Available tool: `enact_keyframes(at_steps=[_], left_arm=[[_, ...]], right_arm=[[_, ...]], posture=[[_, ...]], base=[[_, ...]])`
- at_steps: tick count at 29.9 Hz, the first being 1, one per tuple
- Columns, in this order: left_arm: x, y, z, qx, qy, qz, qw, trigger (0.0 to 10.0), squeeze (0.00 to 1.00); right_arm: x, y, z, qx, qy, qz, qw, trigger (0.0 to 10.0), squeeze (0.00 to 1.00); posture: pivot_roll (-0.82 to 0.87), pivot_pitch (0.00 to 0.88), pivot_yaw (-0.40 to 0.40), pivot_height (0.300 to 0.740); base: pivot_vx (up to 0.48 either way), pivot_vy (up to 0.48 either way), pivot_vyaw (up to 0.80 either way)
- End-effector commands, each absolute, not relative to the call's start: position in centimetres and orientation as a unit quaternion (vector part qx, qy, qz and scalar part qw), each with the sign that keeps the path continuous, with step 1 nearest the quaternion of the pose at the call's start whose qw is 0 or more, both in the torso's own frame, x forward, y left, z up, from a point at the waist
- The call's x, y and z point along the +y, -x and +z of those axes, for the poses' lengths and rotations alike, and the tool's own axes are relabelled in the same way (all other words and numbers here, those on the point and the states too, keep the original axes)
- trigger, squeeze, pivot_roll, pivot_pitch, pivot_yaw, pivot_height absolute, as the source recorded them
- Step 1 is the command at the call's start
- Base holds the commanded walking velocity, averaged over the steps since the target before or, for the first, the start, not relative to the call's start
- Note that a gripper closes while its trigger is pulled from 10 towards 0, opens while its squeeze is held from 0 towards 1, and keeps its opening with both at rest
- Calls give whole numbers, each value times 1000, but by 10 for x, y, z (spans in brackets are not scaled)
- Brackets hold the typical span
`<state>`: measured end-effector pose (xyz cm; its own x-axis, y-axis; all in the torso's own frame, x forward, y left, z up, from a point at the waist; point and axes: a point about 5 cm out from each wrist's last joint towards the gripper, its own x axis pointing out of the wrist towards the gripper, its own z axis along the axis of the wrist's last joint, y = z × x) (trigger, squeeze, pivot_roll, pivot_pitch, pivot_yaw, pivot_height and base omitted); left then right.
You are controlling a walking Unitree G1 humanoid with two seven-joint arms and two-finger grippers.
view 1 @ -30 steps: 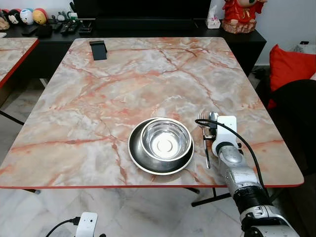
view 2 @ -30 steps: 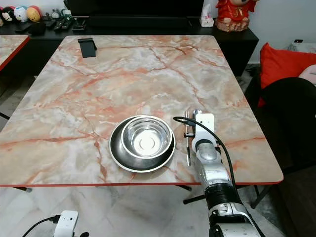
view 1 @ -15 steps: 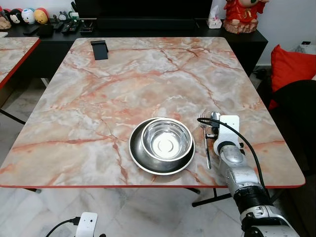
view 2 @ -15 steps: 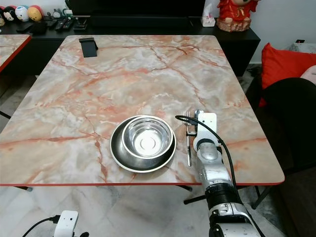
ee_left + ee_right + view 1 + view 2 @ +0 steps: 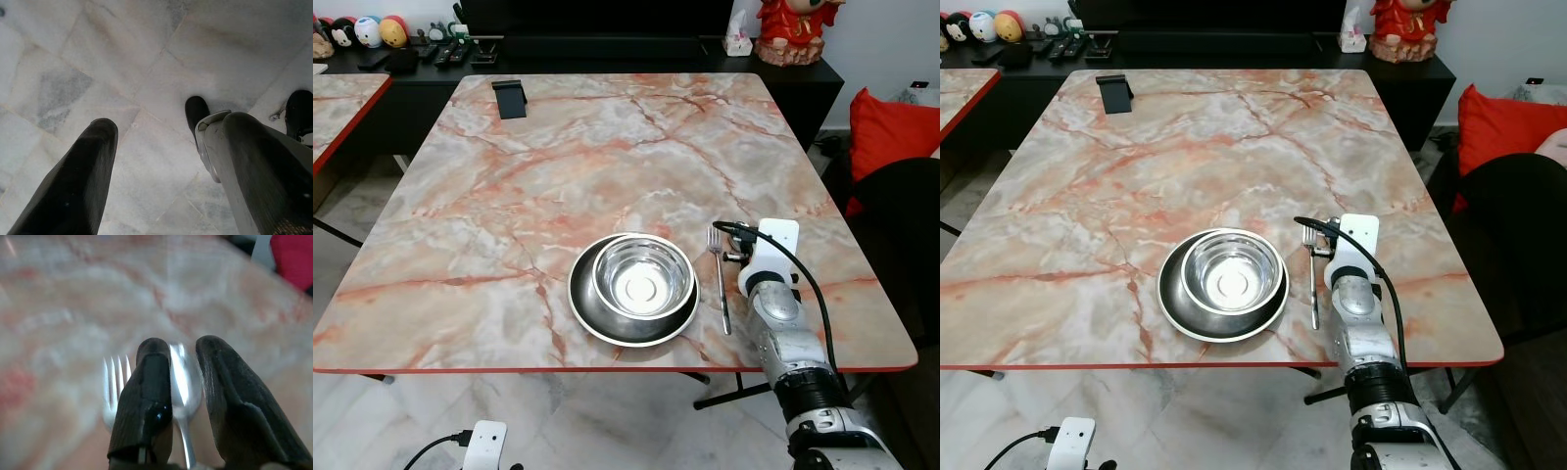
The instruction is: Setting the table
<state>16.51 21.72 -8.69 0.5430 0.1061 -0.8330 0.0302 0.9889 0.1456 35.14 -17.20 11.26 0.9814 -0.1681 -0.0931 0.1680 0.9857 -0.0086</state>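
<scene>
Your right hand sits at lower right of the head view, fingers open over the spoon just right of the fork. The fork lies on the surface beside the bowl on its plate. Your left hand hangs with fingers apart over the floor.

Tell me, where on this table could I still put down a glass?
The marble table is bare between the black stand at the far left and the steel bowl on its plate, and left of the plate. Right of the plate it is crowded: a fork, and the right gripper over a spoon.
</scene>
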Motion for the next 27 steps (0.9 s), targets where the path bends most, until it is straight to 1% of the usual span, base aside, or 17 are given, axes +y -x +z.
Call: enact_keyframes(at_steps=[1,2,3,4,8,10,17,19,21,26,27], left_arm=[[218,-159,-90,488,-70,26,870,10000,0],[218,-159,-90,488,-70,26,870,10000,0],[218,-159,-90,487,-70,30,870,10000,0],[219,-159,-90,486,-70,31,871,10000,0],[221,-158,-89,483,-72,33,872,10000,0],[220,-157,-89,481,-69,40,873,10000,0],[219,-157,-90,480,-65,41,874,10000,0],[219,-157,-90,479,-62,41,875,10000,0],[219,-157,-90,477,-57,45,876,10000,0],[219,-157,-90,478,-54,48,875,10000,0],[219,-157,-90,478,-54,48,875,10000,0]], right_arm=[[-173,-352,126,3,-4,-88,996,10000,0],[-173,-352,126,3,-4,-88,996,10000,0],[-173,-351,133,-26,5,-83,996,10000,0],[-173,-350,134,-35,6,-82,996,10000,0],[-171,-343,141,-74,-11,-73,995,10000,0],[-175,-335,149,-108,-6,-75,991,10000,0],[-175,-330,151,-128,18,-57,990,10000,0],[-174,-330,150,-122,17,-55,991,10000,0],[-168,-331,154,-126,-8,-36,991,10000,0],[-163,-334,161,-138,-21,-38,989,10000,0],[-161,-335,163,-143,-29,-40,989,10000,0]], posture=[[-60,60,-2,740],[-60,60,-2,740],[-59,59,-3,740],[-59,59,-3,740],[-58,54,5,740],[-52,50,-7,740],[-60,40,-5,740],[-61,36,-7,740],[-63,28,-11,740],[-58,12,-12,740],[-58,12,-12,740]], base=[[0,0,0],[0,0,0],[0,0,0],[0,0,0],[0,0,0],[0,0,0],[0,0,0],[0,0,0],[0,0,0],[0,0,0],[0,349,0]])
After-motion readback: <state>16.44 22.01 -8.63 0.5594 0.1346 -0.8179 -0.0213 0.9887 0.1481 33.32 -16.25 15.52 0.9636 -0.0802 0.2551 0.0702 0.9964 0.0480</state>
